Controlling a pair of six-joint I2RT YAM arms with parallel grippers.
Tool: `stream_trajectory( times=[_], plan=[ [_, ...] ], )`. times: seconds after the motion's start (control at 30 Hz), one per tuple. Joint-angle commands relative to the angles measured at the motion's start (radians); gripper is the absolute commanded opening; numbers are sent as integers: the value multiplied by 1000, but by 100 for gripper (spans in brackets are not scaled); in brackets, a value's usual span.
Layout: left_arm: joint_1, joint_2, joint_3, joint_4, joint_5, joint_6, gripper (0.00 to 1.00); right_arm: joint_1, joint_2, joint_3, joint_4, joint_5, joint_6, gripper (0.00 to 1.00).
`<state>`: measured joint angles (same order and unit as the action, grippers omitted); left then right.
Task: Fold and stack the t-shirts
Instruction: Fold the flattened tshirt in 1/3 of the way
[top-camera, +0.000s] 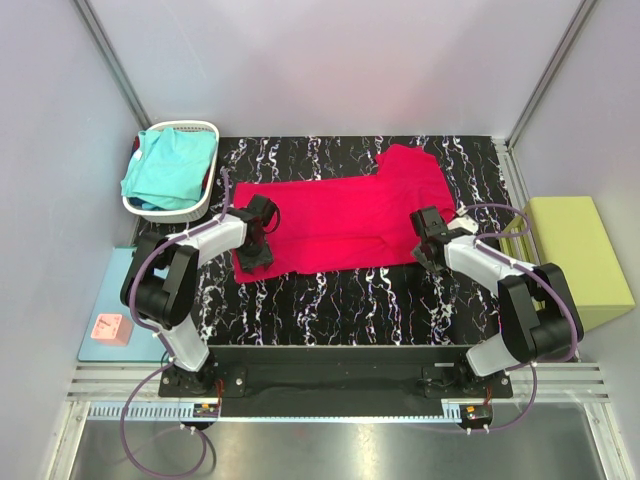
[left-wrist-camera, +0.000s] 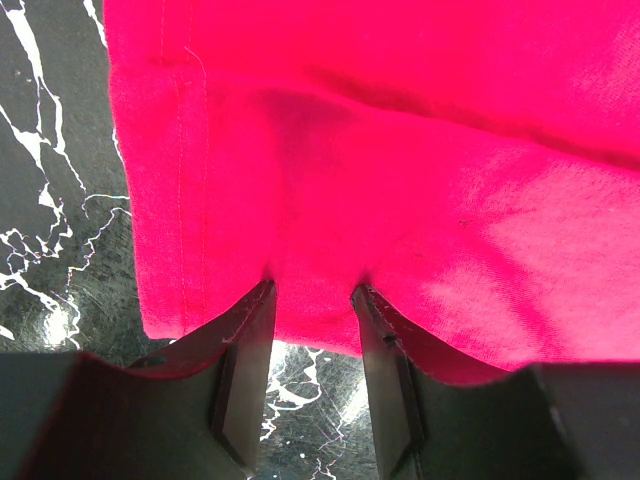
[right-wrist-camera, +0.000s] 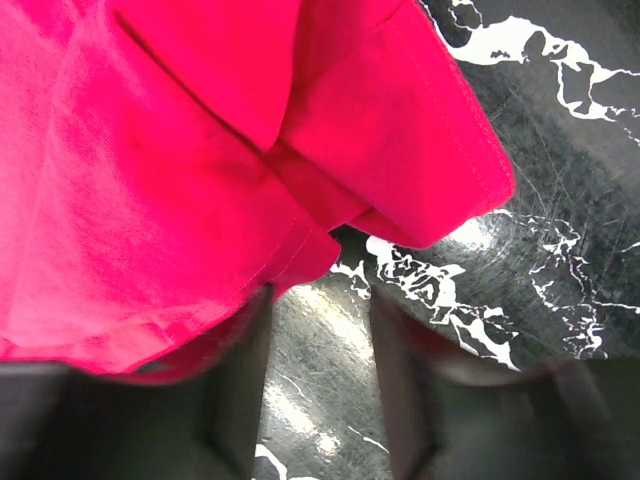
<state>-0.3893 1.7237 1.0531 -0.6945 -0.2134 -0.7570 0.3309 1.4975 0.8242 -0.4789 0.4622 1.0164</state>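
Note:
The crimson-red t-shirt (top-camera: 340, 215) lies spread across the black marbled table, a sleeve sticking out at the back right. My left gripper (top-camera: 267, 235) sits at its left end. In the left wrist view the gripper (left-wrist-camera: 315, 290) stands open, its fingertips (left-wrist-camera: 250, 310) at the near hem of the red cloth (left-wrist-camera: 400, 150), with table showing between them. My right gripper (top-camera: 422, 238) is at the shirt's right end. It (right-wrist-camera: 320, 300) is open over bare table, with a folded red corner (right-wrist-camera: 300, 160) just ahead. The turquoise t-shirt (top-camera: 170, 168) is bunched in a basket.
The white basket (top-camera: 185, 127) stands at the back left corner. A yellow-green block (top-camera: 575, 255) sits off the table's right edge. A light-blue mat (top-camera: 100, 295) with a small pink thing (top-camera: 110, 327) lies to the left. Grey walls close in the back.

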Motion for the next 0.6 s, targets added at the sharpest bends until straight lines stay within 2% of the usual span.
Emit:
stream_trajectory(
  times=[0.0, 0.27, 0.37, 0.4, 0.57],
  plan=[
    [-5, -13, 27, 3, 3, 5, 43, -3, -36, -17, 39, 32, -16, 55],
    [-6, -15, 28, 1, 3, 8, 43, -4, -37, -39, 85, 26, 4, 54],
    [-6, -15, 24, 0, 2, 10, 43, -4, -29, -43, 103, 21, 11, 48],
    [-6, -15, 22, 0, 2, 8, 43, -4, -28, -45, 106, 23, 16, 43],
    [-6, -15, 18, 1, 0, 10, 43, -4, -13, -39, 121, 32, 13, 36]
  ],
)
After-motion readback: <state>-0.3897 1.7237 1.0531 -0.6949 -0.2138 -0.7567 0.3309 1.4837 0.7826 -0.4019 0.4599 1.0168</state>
